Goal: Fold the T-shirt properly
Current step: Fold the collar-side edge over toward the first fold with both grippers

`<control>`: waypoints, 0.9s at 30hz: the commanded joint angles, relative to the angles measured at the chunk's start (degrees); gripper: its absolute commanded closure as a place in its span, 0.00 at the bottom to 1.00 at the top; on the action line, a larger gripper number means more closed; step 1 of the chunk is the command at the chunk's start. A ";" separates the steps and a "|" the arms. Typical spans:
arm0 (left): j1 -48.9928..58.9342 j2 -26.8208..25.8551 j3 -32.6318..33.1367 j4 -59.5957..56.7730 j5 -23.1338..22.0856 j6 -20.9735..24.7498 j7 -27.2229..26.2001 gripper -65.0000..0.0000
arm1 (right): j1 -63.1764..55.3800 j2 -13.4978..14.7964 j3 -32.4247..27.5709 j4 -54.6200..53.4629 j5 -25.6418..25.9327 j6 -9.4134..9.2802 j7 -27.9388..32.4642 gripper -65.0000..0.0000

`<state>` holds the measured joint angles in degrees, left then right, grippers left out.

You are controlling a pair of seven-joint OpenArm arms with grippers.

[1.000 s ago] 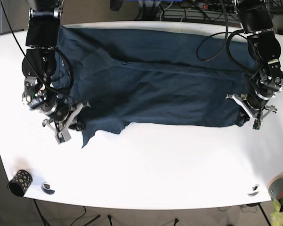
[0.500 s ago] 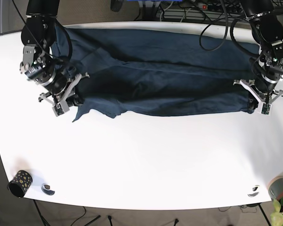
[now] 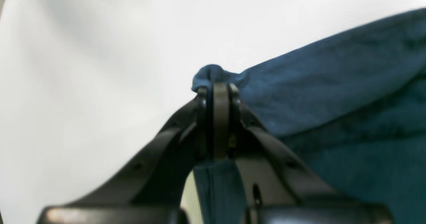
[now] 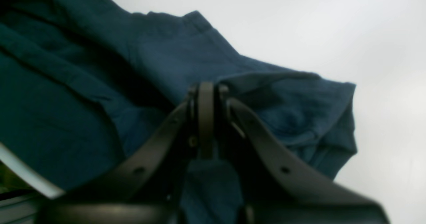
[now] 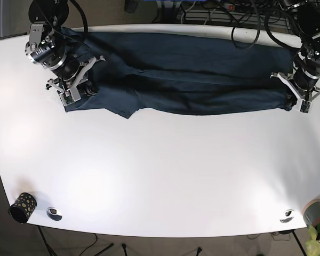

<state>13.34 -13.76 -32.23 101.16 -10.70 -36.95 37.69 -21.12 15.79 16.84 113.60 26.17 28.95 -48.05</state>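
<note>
The dark blue T-shirt point(image 5: 186, 74) lies folded into a long band across the far part of the white table point(image 5: 165, 170). In the base view my left gripper point(image 5: 295, 103) is at the shirt's right end, shut on its near corner. My right gripper point(image 5: 73, 99) holds the near edge at the left end, shut on the cloth. The left wrist view has the left gripper point(image 3: 217, 90) pinching a bunched corner of the T-shirt point(image 3: 332, 84). In the right wrist view the right gripper point(image 4: 206, 90) clamps a fold of the T-shirt point(image 4: 159, 57), with a sleeve hanging to the right.
A small dotted black cup point(image 5: 22, 207) stands at the near left corner of the table. Beside it sits a round fitting point(image 5: 54, 213), and another one point(image 5: 286, 216) is at the near right. A grey pot with a plant point(image 5: 316, 213) is at the right edge. Cables run behind the table.
Both grippers have carried the shirt's near edge away from the front toward the far side. The shirt went from a wide spread to a narrow band.
</note>
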 commanded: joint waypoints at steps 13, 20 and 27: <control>3.14 -2.37 -3.16 -3.36 -0.51 -0.11 -1.60 1.00 | -5.73 0.69 5.80 0.82 6.57 0.02 1.33 1.00; 5.69 -2.55 -3.24 -3.71 -0.42 -0.11 -1.60 1.00 | -8.46 -1.07 5.71 0.64 6.31 0.11 1.33 1.00; 7.01 -2.55 -3.16 -5.47 -0.42 -0.11 -1.52 1.00 | -9.69 -2.47 5.53 -1.12 6.22 0.02 1.33 0.97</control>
<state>20.49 -15.40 -34.98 94.76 -10.52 -37.15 37.17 -30.55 12.64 22.09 111.63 31.73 28.58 -47.88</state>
